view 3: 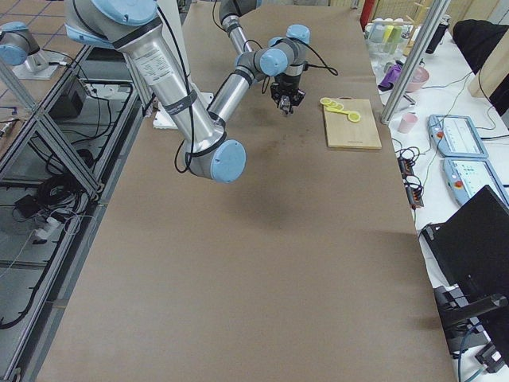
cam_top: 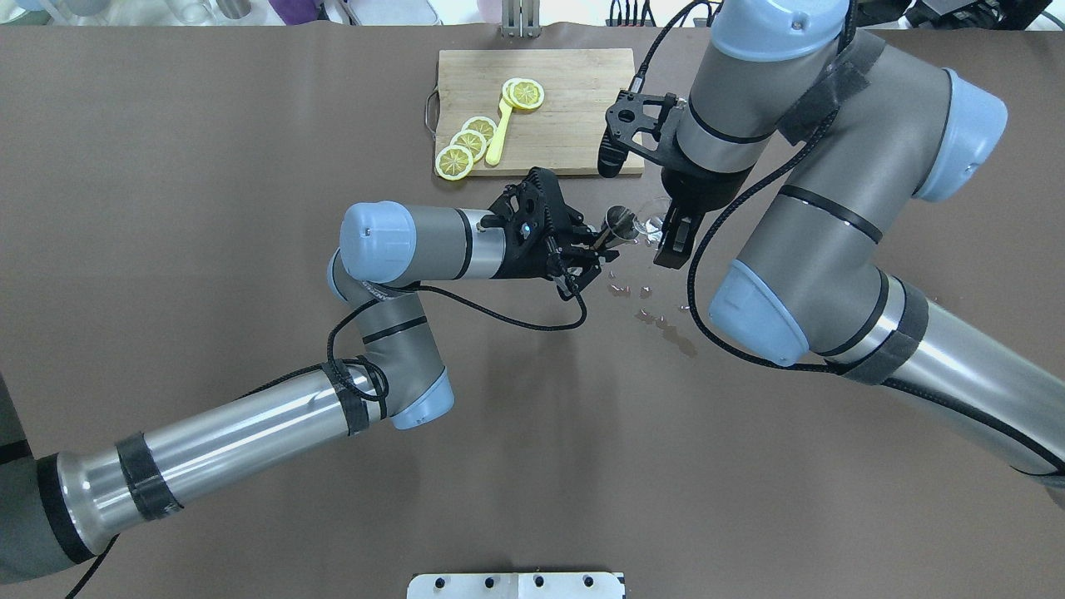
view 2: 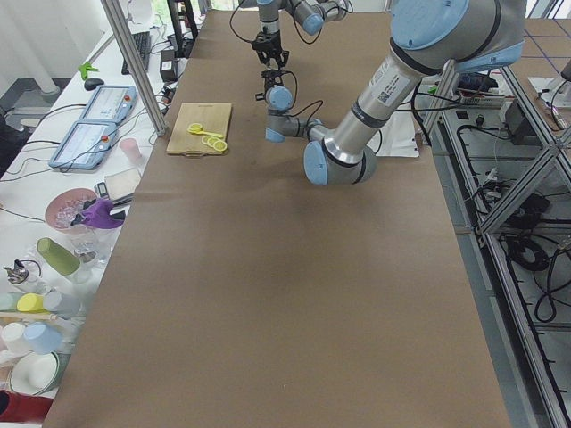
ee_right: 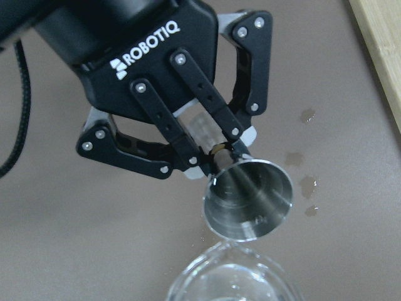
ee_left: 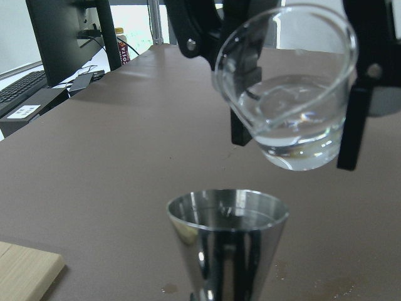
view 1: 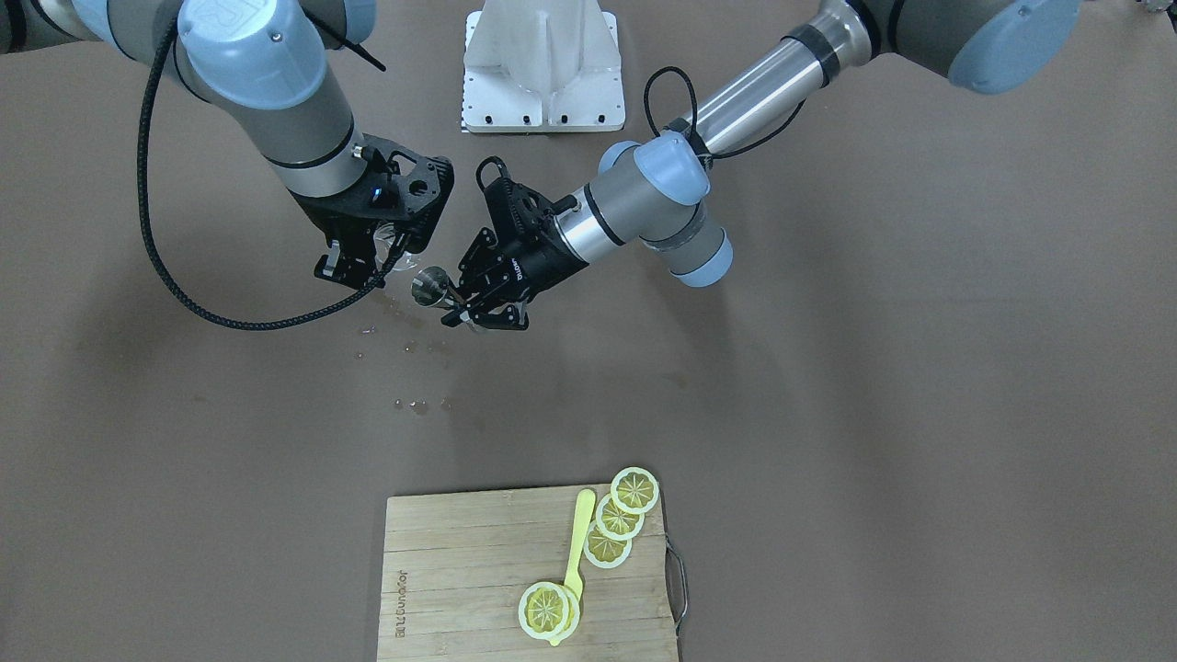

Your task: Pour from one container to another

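My left gripper (cam_top: 596,240) is shut on the narrow waist of a steel jigger (cam_top: 617,220), held above the table with its open mouth (ee_right: 250,197) turned toward the right arm. My right gripper (cam_top: 659,223) is shut on a clear plastic cup (ee_left: 288,94) that holds water. The cup is tilted, and its rim hangs just above and beyond the jigger (ee_left: 227,244). In the front view the jigger (view 1: 428,285) and the cup (view 1: 391,246) sit close together between the two grippers. I see no stream of water between them.
Spilled drops (cam_top: 657,316) dot the brown table under and near the grippers. A wooden cutting board (cam_top: 574,91) with lemon slices (cam_top: 470,143) and a yellow spoon (cam_top: 497,141) lies on the far side. A white mount plate (view 1: 542,69) sits at the robot's base.
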Controlling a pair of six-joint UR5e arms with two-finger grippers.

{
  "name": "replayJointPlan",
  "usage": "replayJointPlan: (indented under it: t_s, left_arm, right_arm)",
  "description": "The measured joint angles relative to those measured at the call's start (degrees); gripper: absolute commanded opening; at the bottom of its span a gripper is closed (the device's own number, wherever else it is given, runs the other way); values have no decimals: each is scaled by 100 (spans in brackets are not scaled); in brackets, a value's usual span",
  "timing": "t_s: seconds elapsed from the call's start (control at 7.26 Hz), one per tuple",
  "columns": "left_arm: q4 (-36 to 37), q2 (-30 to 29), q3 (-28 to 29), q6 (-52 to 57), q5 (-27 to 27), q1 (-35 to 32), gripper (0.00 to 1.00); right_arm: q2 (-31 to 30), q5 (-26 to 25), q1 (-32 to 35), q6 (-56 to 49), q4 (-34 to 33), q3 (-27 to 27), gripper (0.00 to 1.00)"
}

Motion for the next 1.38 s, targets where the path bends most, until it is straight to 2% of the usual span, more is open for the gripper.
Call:
replayJointPlan:
  t_s: [0.41, 1.38]
  left_arm:
    - [-2, 0, 0, 0, 0, -1, 0]
    - [-9, 0, 0, 0, 4, -3, 0]
  right_arm:
    - [248, -147, -17, -347, -514, -125, 0]
    - [627, -235, -44, -404, -875, -566, 0]
